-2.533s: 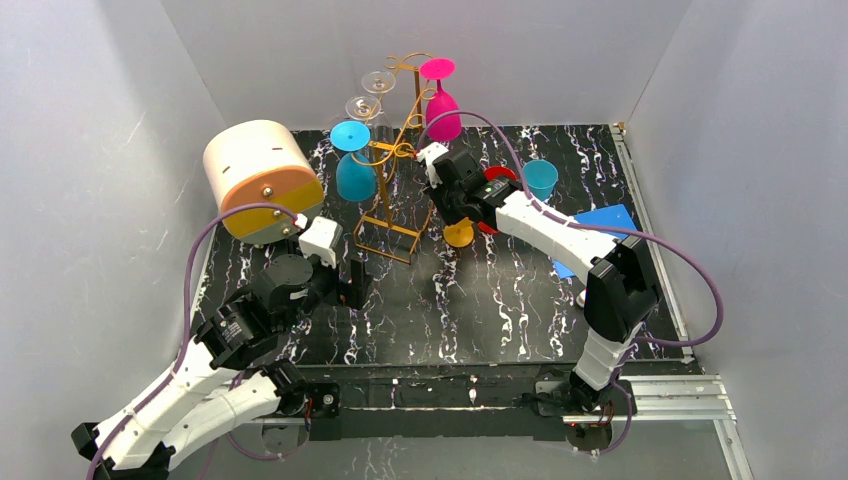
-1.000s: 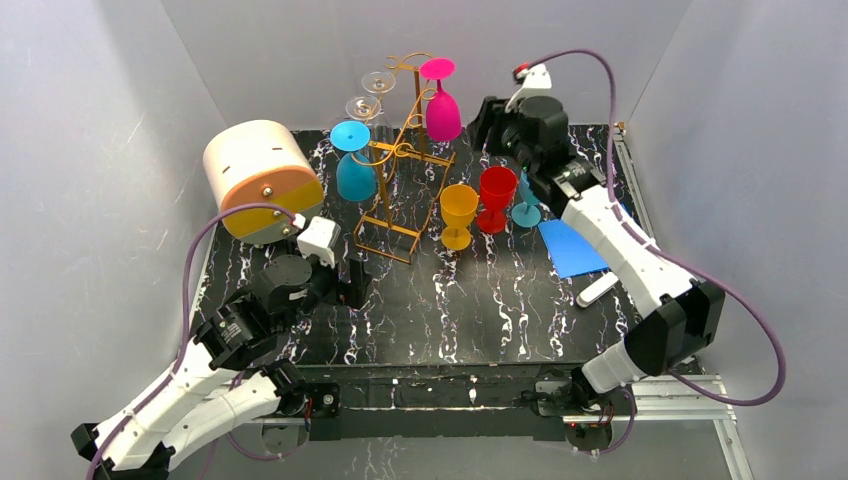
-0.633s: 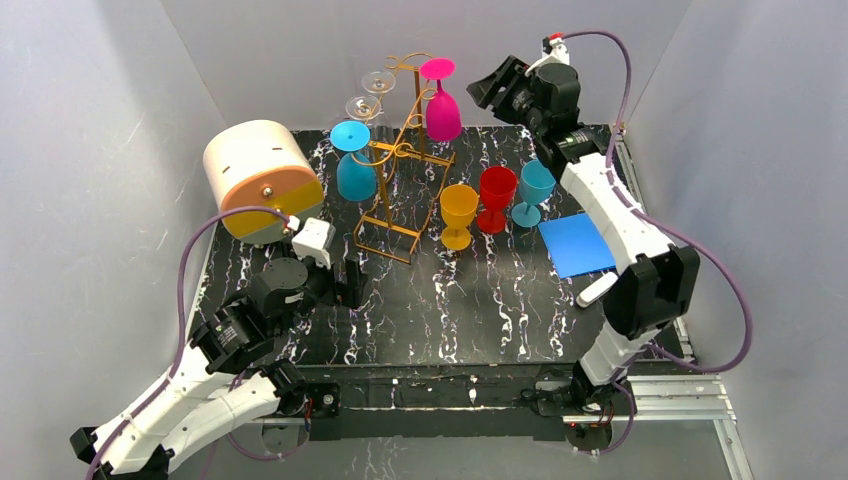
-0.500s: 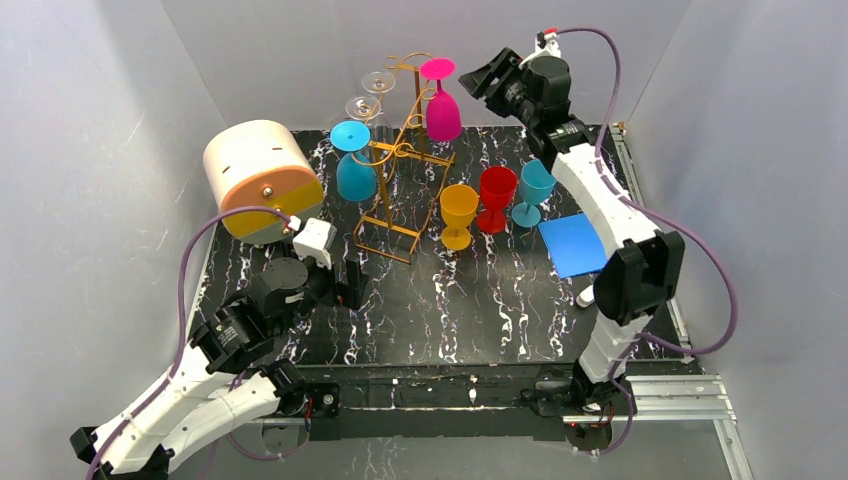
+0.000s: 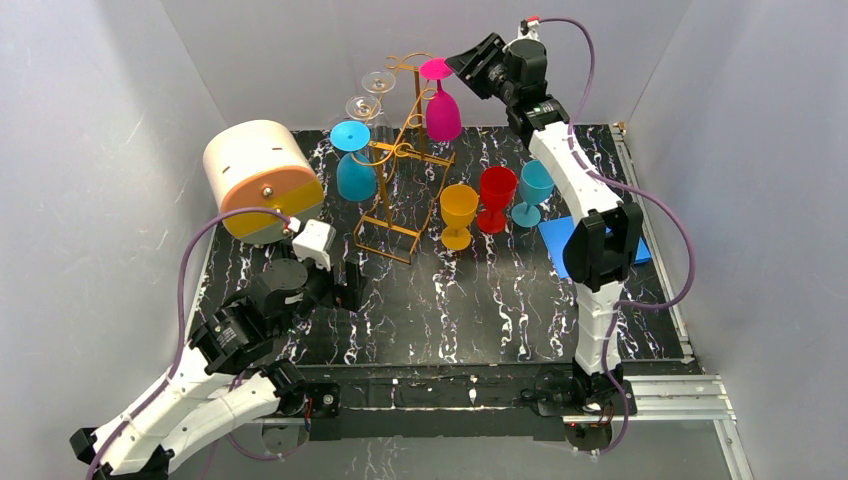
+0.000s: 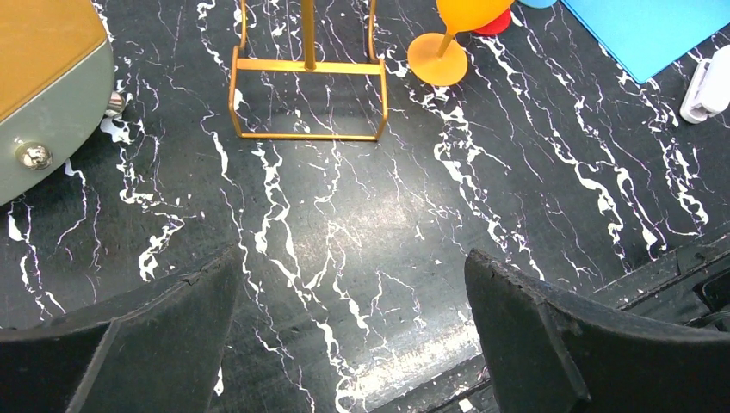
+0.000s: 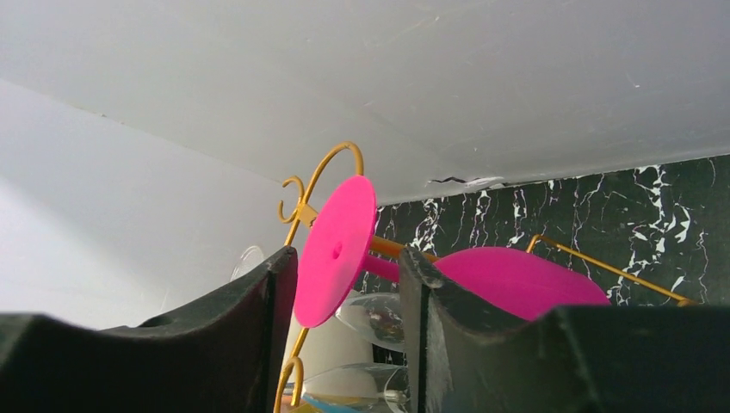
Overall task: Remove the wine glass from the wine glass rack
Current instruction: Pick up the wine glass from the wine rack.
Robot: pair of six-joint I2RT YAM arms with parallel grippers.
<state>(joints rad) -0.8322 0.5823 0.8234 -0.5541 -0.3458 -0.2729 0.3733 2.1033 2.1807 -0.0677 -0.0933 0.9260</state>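
Observation:
The golden wire rack (image 5: 405,150) stands at the back of the table. A pink wine glass (image 5: 442,112) hangs upside down from its top right arm. A blue glass (image 5: 354,175) and two clear glasses (image 5: 370,95) hang on its left side. My right gripper (image 5: 470,62) is raised to the rack's top and open. In the right wrist view its fingers (image 7: 349,275) flank the pink glass's foot disc (image 7: 336,249), and the stem and bowl (image 7: 516,280) lie behind the right finger. My left gripper (image 5: 352,285) is open and empty, well above the table in front of the rack base (image 6: 308,95).
Orange (image 5: 458,212), red (image 5: 495,195) and teal (image 5: 533,190) glasses stand upright right of the rack. A cream-and-orange cylindrical box (image 5: 262,178) lies at the left. A blue sheet (image 5: 560,250) lies partly under the right arm. A white object (image 6: 708,86) lies beside it.
My right gripper has risen from beside the standing glasses and moved to the pink glass's foot at the rack top. The left arm has hardly moved.

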